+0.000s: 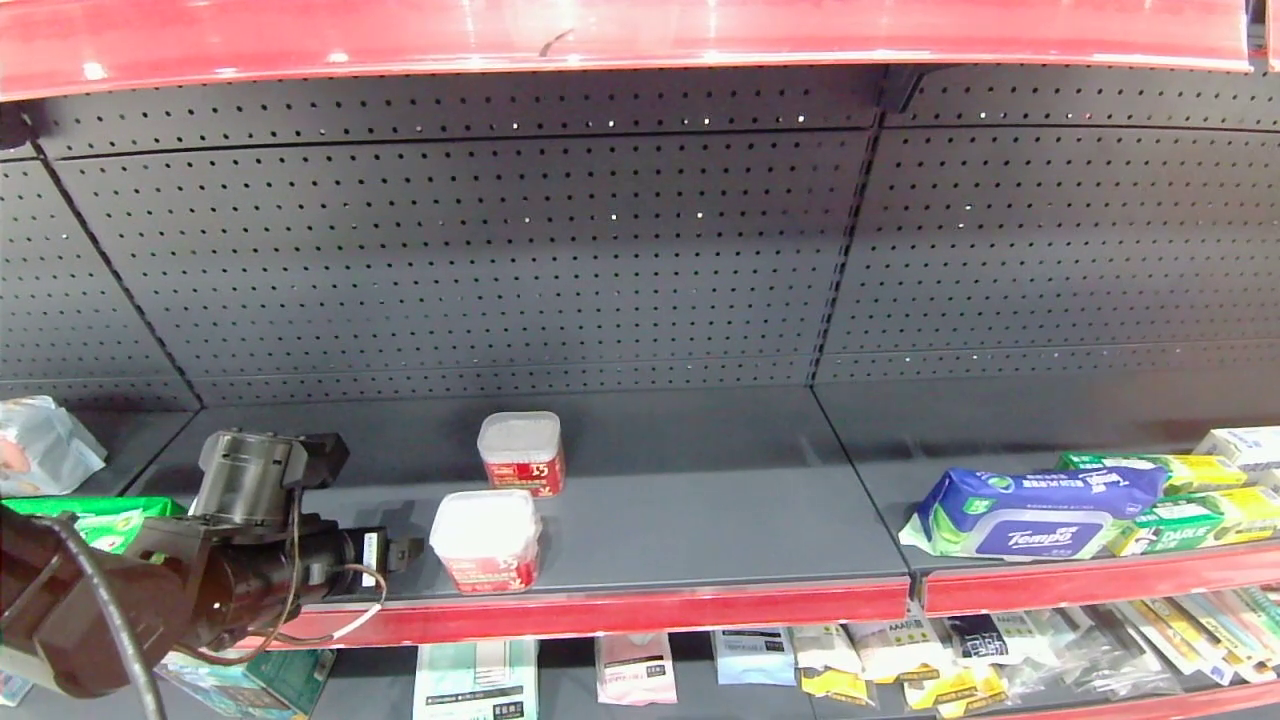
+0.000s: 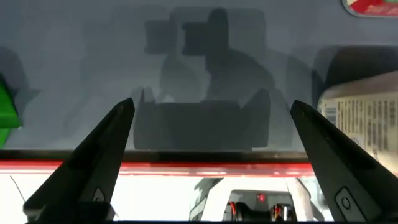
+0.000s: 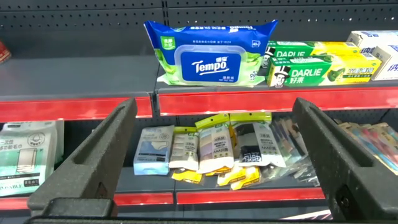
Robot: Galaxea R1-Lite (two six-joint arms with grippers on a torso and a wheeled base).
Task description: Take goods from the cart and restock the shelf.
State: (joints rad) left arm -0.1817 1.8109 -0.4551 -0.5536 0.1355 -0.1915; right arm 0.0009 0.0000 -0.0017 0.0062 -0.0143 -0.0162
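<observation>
Two red tubs with white lids stand on the dark grey shelf (image 1: 690,510): one near the front edge (image 1: 487,540), one behind it (image 1: 520,452). My left gripper (image 1: 408,551) hovers at the shelf's red front lip, just left of the front tub and apart from it. In the left wrist view it (image 2: 212,104) is open with bare shelf between the fingers, and the front tub (image 2: 364,121) sits beside one finger. My right gripper (image 3: 216,102) is open and holds nothing, out in front of the shelf section with the blue wipes pack (image 3: 211,53).
On the right shelf section lie the blue wipes pack (image 1: 1030,510) and green-and-yellow toothpaste boxes (image 1: 1190,495). Green packs (image 1: 90,515) and a pale bag (image 1: 40,445) sit at the left. Several packets (image 1: 900,660) fill the lower shelf. A red shelf (image 1: 640,30) runs overhead.
</observation>
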